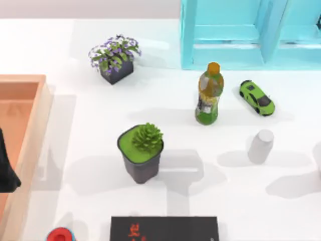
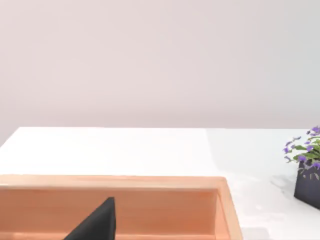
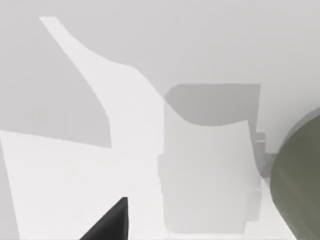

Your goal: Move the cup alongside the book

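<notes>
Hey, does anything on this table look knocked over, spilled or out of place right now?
Nothing stands out. The cup, green bottle and both plant pots stand upright, the toy car sits on its wheels, and the book lies flat at the near edge.

Matte black, angular left arm (image 1: 6, 170)

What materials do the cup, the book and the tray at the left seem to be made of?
The cup: plain pale grey-white, matte, perhaps ceramic or plastic. The book: black cover with red characters, likely card or paper. The tray: light orange-brown, flat walls, probably wood.
</notes>
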`<move>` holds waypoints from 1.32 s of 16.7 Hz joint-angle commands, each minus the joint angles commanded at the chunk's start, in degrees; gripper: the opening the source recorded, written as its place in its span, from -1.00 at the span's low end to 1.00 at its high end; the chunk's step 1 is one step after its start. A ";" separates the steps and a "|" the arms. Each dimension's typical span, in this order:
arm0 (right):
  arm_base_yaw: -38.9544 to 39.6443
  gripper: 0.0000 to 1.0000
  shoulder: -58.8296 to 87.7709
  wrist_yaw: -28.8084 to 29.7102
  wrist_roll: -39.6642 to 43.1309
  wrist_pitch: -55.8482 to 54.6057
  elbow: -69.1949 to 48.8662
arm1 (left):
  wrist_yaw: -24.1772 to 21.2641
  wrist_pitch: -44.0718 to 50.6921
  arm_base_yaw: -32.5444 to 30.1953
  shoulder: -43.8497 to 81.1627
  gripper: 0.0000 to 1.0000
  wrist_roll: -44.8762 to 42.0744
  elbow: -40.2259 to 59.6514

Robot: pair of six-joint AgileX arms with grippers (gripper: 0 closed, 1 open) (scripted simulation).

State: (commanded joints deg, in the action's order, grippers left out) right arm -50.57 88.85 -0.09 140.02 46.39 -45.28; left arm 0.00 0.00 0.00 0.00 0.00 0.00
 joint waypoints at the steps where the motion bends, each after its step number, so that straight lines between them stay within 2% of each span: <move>1: 0.00 0.40 0.00 0.00 0.00 0.00 0.00 | 0.00 0.00 0.00 0.00 1.00 0.00 0.00; 10: 0.00 -0.96 0.00 0.00 0.00 0.00 0.00 | 0.00 0.00 0.00 0.00 1.00 0.00 0.00; 22: -0.11 -1.00 -0.59 -0.02 0.06 2.05 -1.12 | 0.00 0.00 0.00 0.00 1.00 0.00 0.00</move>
State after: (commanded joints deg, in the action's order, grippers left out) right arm -50.68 88.26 -0.10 140.08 48.43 -46.39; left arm 0.00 0.00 0.00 0.00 0.00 0.00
